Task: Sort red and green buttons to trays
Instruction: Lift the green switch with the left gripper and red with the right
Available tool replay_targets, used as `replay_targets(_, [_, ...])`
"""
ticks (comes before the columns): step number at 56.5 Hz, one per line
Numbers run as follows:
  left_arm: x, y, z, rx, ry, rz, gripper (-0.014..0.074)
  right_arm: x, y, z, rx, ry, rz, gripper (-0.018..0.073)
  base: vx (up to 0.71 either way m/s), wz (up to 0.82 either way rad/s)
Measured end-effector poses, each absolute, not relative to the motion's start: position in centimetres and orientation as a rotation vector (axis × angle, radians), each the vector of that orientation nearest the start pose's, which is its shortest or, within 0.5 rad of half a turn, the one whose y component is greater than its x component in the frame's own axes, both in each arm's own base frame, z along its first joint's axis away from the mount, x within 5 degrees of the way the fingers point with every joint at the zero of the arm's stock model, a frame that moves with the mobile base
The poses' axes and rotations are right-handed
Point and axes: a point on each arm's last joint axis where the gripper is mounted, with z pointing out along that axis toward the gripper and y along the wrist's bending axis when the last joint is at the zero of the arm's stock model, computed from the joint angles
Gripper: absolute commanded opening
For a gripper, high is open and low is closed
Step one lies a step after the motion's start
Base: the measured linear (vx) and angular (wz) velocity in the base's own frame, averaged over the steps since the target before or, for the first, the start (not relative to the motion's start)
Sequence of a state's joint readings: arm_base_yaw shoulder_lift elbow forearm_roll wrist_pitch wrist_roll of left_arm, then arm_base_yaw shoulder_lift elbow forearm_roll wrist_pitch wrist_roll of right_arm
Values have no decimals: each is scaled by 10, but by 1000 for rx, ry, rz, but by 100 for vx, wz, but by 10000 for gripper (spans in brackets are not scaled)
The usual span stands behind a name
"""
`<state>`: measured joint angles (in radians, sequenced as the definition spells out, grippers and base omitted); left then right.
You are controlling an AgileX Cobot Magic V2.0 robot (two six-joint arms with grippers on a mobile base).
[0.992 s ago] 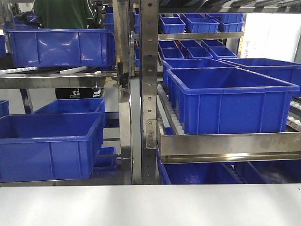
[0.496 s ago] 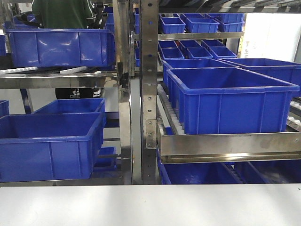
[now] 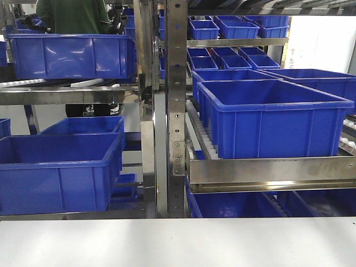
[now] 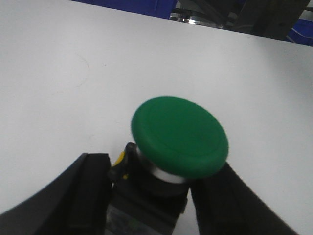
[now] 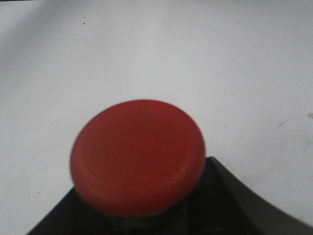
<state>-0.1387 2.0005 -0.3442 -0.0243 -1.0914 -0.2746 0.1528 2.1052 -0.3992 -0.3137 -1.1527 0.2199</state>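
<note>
The green button (image 4: 179, 135) is clamped by its dark base in the left gripper (image 4: 156, 200), over the white counter (image 4: 58, 68). The red button (image 5: 138, 156) is held likewise in the right gripper (image 5: 146, 213), though its base is hidden under the cap. Neither tray is seen in any view, so a release over the wrong colour can be feared. If the grip is light, a base could also be twisted loose and dropped onto the counter.

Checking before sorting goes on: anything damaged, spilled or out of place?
Nothing stands out. The green button stands upright, gripped by the left claw; the red button sits in the right claw, contact hidden by its cap. Both caps look intact, and the table shows no spill.
</note>
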Motion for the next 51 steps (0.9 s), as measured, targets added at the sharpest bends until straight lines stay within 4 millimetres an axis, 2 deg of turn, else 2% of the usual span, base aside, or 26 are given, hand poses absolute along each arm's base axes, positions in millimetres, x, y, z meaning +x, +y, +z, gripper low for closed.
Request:
replay_targets(12, [232,-31,73,-164,2063,-241,-4,257,66,55,-251,2049,444,-8,0,0])
replay_targets(18, [217,-29,77,-162,2080,-237,-4,258,68,66,-279,2020,451,-8,0,0])
replay_targets(26, [202,-29,86,-128,2079,-260,-4,262,70,100,-324,1906,451,-8,0,0])
replay_targets(32, [198,-33,94,-76,2054,-298,-3,259,70,123,-362,1892,424,-8,0,0])
replay_targets(40, [198,-38,108,-8,1990,-346,-3,248,66,158,-389,1890,377,-8,0,0])
replay_targets(51, [196,-41,128,41,1897,-376,-3,224,61,205,-427,1860,320,-8,0,0])
